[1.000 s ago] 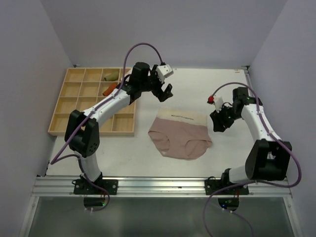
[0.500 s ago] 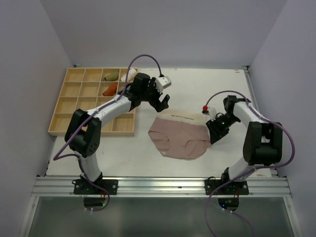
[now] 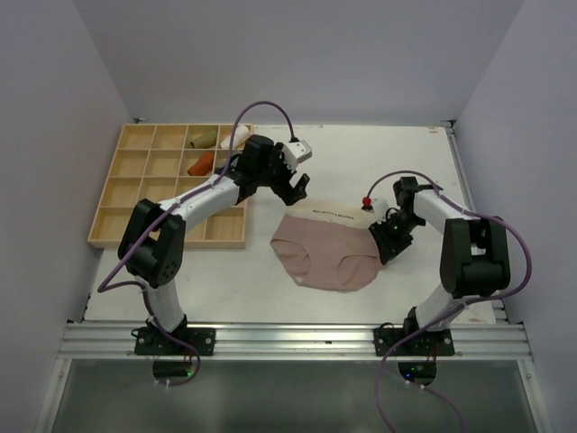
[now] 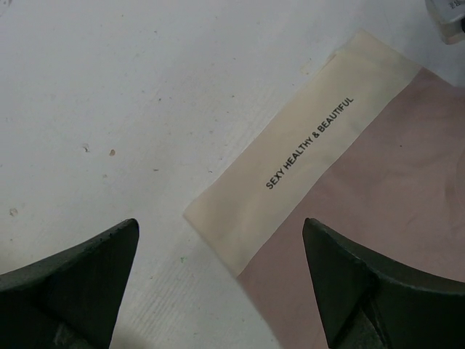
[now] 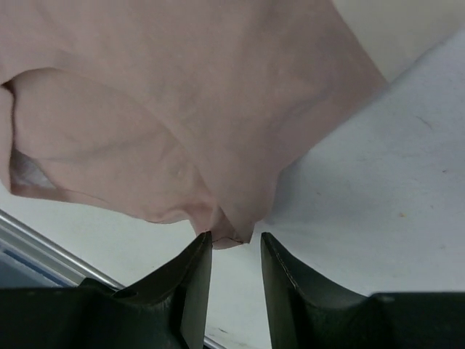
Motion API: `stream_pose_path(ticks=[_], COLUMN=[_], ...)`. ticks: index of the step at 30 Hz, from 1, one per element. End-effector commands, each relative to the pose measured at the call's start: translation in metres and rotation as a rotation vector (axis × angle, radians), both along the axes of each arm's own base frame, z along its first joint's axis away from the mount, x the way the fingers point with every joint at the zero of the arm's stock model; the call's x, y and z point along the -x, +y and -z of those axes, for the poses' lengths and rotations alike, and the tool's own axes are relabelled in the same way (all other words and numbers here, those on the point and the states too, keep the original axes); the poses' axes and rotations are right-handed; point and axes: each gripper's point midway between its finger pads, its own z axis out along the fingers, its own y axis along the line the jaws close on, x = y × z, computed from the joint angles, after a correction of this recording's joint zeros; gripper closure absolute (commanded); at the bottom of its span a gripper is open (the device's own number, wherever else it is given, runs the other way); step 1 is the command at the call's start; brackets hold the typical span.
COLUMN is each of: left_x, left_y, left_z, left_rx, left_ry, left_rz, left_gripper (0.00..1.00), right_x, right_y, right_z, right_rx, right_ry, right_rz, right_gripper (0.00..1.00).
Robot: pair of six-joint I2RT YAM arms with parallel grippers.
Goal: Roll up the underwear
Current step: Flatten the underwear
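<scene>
Right gripper [image 5: 234,240], jaws narrowed, straddles a corner of the beige-pink underwear [image 3: 326,251] without clearly pinching it. Left gripper [image 4: 220,227] gapes empty over the waistband. That garment lies flat, unrolled; the rust-orange underwear [image 3: 201,163] sits rolled in the wooden tray [image 3: 106,236].

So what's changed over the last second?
The right pincer swung in from the right and narrowed; its tips now straddle a side corner of the beige-pink underwear, not clamped. The left pincer eased toward the waistband, wide open. The underwear lies flat as before; the wooden tray is unchanged.
</scene>
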Motion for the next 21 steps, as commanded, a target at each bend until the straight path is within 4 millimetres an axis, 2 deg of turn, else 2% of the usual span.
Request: stream_pose_path(ticks=[1,7,11,12,13,15,16,18,19,20,21], left_x=[-0.004,0.000,0.001,0.000,0.000,-0.002,-0.002,-0.003,-0.003,-0.004,-0.005], left_y=[-0.002,0.000,0.001,0.002,0.002,0.004,0.004,0.005,0.008,0.010,0.012], left_z=[-0.022,-0.018,-0.016,-0.014,-0.013,-0.012,-0.011,-0.012,-0.011,-0.010,-0.007], left_rx=[0.043,0.033,0.030,0.026,0.022,0.015,0.011,0.004,-0.004,-0.012,-0.026], left_ry=[-0.063,-0.060,-0.058,-0.054,-0.052,-0.058,-0.059,-0.062,-0.059,-0.060,-0.059], left_rz=[-0.011,-0.005,-0.006,-0.008,-0.010,-0.015,-0.016,-0.024,-0.030,-0.036,-0.052], left_gripper=[0.02,0.02,0.02,0.02,0.02,0.02,0.02,0.02,0.02,0.02,0.02], right_x=[-0.010,-0.006,-0.006,-0.006,-0.007,-0.008,-0.006,-0.011,-0.012,-0.015,-0.015], right_y=[-0.011,-0.005,0.006,0.011,0.013,0.017,0.009,0.005,-0.013,-0.011,-0.017], right_z=[0.009,0.004,0.001,-0.001,-0.003,-0.004,-0.001,0.002,0.000,0.000,-0.002], right_rx=[0.080,0.043,-0.024,-0.052,-0.050,-0.016,0.043,0.133,0.250,0.298,0.362], right_ry=[-0.013,0.000,0.027,0.027,0.020,-0.015,-0.024,-0.074,-0.110,-0.149,-0.172], right_rz=[0.058,0.039,0.012,-0.001,-0.017,-0.066,-0.075,-0.091,-0.097,-0.134,-0.148], right_gripper=[0.63,0.59,0.69,0.73,0.80,0.92,1.00,1.00,1.00,1.00,1.00])
